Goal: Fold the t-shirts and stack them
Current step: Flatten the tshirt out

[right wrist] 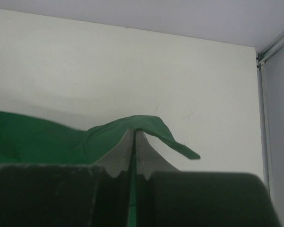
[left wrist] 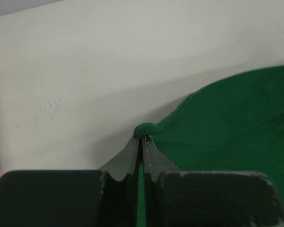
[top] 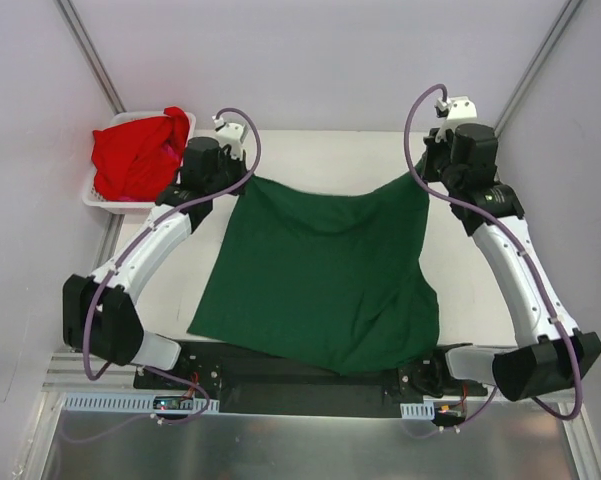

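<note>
both claws (left wrist: pixel 142 137) (right wrist: pixel 133 131) pinch corners of green t-shirt (top: pixel 320 275)

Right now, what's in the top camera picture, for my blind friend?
A dark green t-shirt is spread over the table, its far corners pinched by the left end effector and right end effector. A red t-shirt sits bunched in a white basket, far left.

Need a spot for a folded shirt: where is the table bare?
Bare table: the far strip beyond the green shirt, between the left end effector and right end effector; also the patch between the shirt and the right arm. Crowded: the middle under the shirt, and the far-left basket of red cloth.
</note>
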`<state>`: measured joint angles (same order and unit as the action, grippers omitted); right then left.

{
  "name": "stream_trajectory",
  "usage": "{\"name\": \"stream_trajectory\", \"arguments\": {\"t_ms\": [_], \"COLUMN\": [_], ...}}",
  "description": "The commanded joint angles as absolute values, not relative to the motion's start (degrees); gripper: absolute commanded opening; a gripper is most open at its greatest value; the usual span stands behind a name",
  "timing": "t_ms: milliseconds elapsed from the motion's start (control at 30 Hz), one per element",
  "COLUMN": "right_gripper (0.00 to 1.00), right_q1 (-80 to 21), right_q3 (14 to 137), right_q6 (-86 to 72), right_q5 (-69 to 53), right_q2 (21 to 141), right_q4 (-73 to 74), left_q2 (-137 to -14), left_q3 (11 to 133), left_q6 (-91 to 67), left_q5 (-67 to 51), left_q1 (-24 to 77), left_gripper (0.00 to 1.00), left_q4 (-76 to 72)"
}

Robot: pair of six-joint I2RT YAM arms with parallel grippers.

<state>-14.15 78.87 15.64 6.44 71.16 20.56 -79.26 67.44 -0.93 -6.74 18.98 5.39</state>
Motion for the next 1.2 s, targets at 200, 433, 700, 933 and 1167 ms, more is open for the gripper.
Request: {"name": "stream_trajectory", "arguments": {"t_ms": [200, 433, 700, 933, 1167], "right_gripper": [0.01, 0.01, 0.01, 0.01, 0.01], "right_q1": [-11.08, -9.76, -7.03, -5.36, -4.92], "right_q3": [79.10, 81.65, 87.44, 92.62, 100.36], "right_q6": [13.97, 14.33, 14.77, 15.64, 17.93], "right_q5": [12.47, 15.90, 20.39, 20.12, 19.34], "right_q2": [82.60, 89.28, 95.62, 102.21, 110.56], "right_q4": [10.29, 9.41, 8.88, 7.03, 6.50], "left_q2": [-93.68, -97.82, -103.61, -111.17, -118.55], "left_q3": [71.54, 71.72, 77.42, 86.12, 93.07], "left_q6": [-2.03, -2.28, -3.16, -2.20, -1.85], "left_q5": [-3.34, -1.93, -4.13, -5.71, -6.33], "left_q1": [12.83, 10.02, 7.30, 6.94, 6.07], "left_gripper": [0.00, 0.00, 0.00, 0.00, 0.00], "left_q4": [-9.67, -12.74, -13.10, -12.04, -10.55]}}
